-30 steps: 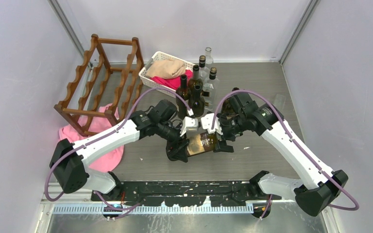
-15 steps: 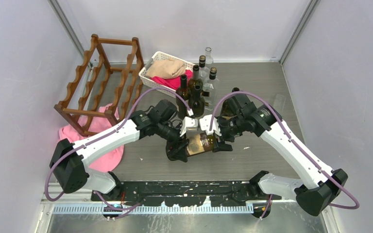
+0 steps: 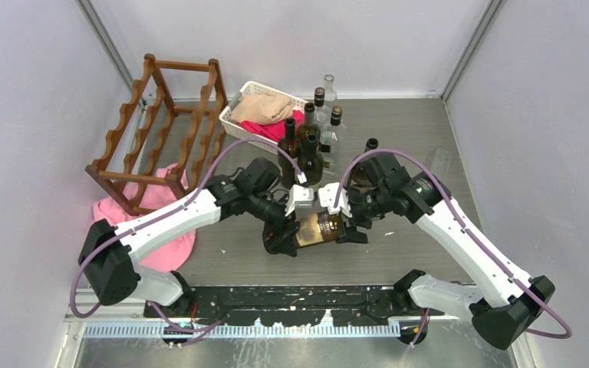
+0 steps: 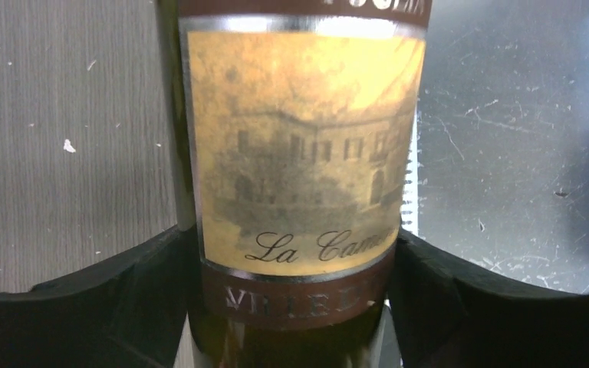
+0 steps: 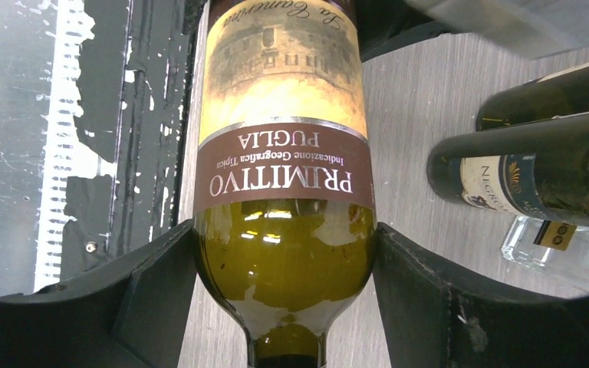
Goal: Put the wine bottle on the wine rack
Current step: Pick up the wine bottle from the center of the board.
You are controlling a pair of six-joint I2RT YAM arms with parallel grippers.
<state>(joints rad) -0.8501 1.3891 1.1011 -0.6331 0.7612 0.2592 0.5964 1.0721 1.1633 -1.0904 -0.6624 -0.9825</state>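
At the far left corner of the worktop [image 3: 230,253] stands the wine rack [image 3: 161,126], with a pink cloth [image 3: 115,208] lying at its foot by the left edge. The left arm [image 3: 176,218] stretches from the near edge toward the middle, and the left jaws are opening around the labelled lower body of the wine bottle [image 3: 318,228], letting go of it. The bottle lies on its side about midway between the left and right edges, nearer the near edge and well apart from the rack; whether it touches the worktop I cannot tell. Behind it, toward the far edge, a white basket [image 3: 235,100] holds beige and pink cloths, and a cluster of upright bottles [image 3: 309,149] stands just beside it. The right arm [image 3: 460,238] stretches in from the right, and the right jaws are clamped on the bottle's shoulder, close to the neck
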